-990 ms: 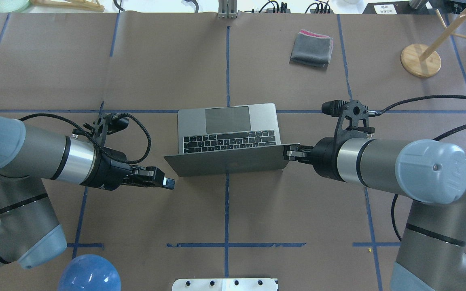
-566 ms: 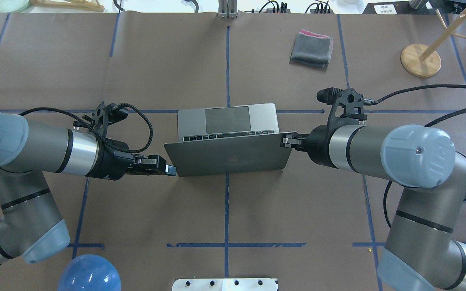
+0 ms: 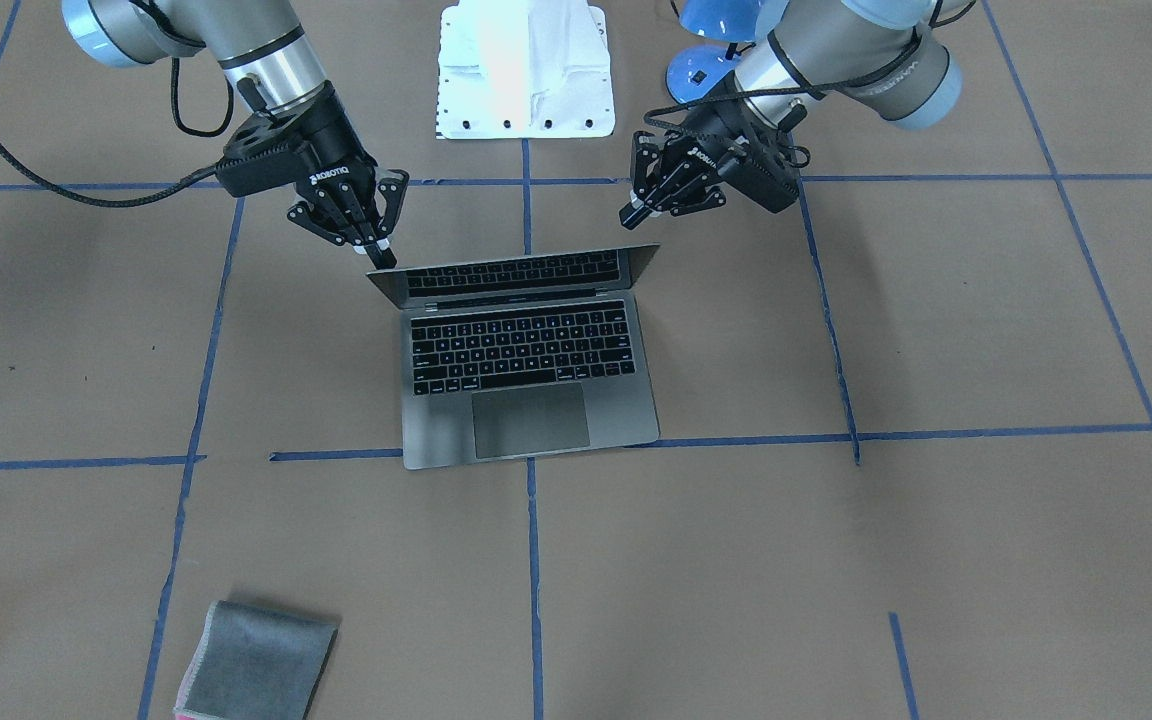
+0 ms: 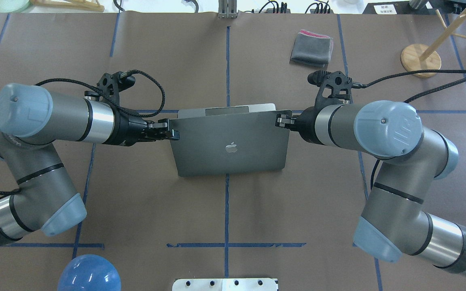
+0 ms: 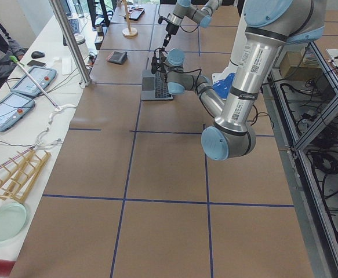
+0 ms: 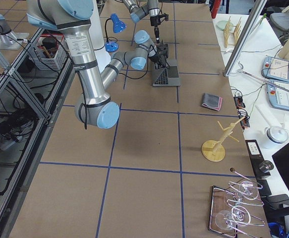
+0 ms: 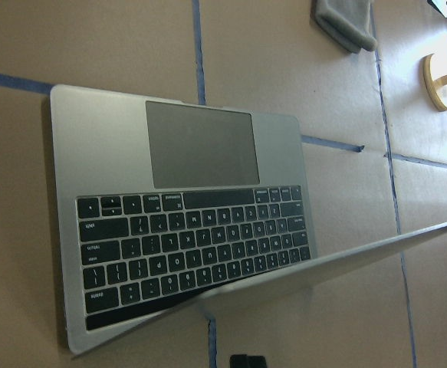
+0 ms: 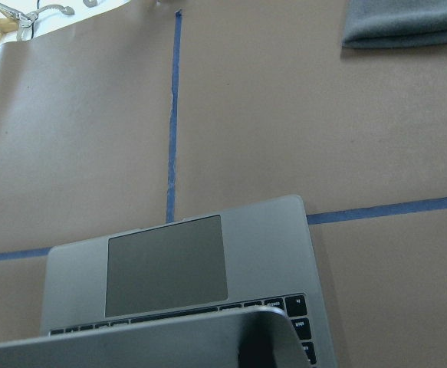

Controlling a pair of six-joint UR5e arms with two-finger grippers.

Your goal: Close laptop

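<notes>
The left claw (image 4: 175,135), fingers clenched together on nothing, sits just beside the left top corner of the lid (image 4: 257,133); whether it touches cannot be told. The laptop (image 4: 229,157) lies mid-counter (image 4: 225,210) astride the blue centre line, long axis running left to right, hinge toward the robot, trackpad (image 7: 200,143) edge pointing away from it. The lid leans forward over the keyboard, partly shut, apple logo up. The right claw (image 4: 278,121), likewise clenched and empty, has its tips against the lid's right top corner. A folded grey cloth (image 4: 312,48) lies well apart.
</notes>
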